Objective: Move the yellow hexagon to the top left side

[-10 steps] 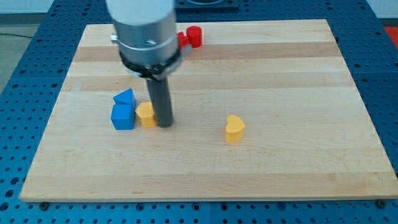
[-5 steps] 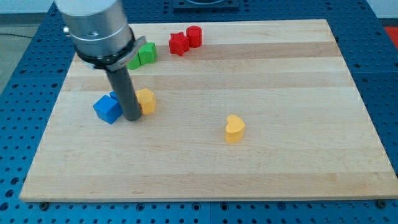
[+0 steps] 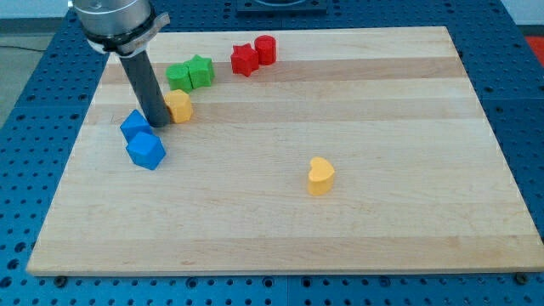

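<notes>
The yellow hexagon [image 3: 179,106] lies in the upper left part of the wooden board [image 3: 280,221], just below the green blocks. My tip [image 3: 156,124] stands against the hexagon's left side, between it and the upper blue block [image 3: 133,125]. A second blue block [image 3: 146,150] lies just below the tip, touching the first one.
Two green blocks [image 3: 189,73] sit close above the hexagon. A red block [image 3: 245,59] and a red cylinder [image 3: 266,48] lie near the view's top edge. A yellow heart [image 3: 320,176] lies right of centre.
My tip has moved up and to the left. The yellow hexagon went up the board with it, close under the green blocks. The two blue blocks were shifted and turned.
</notes>
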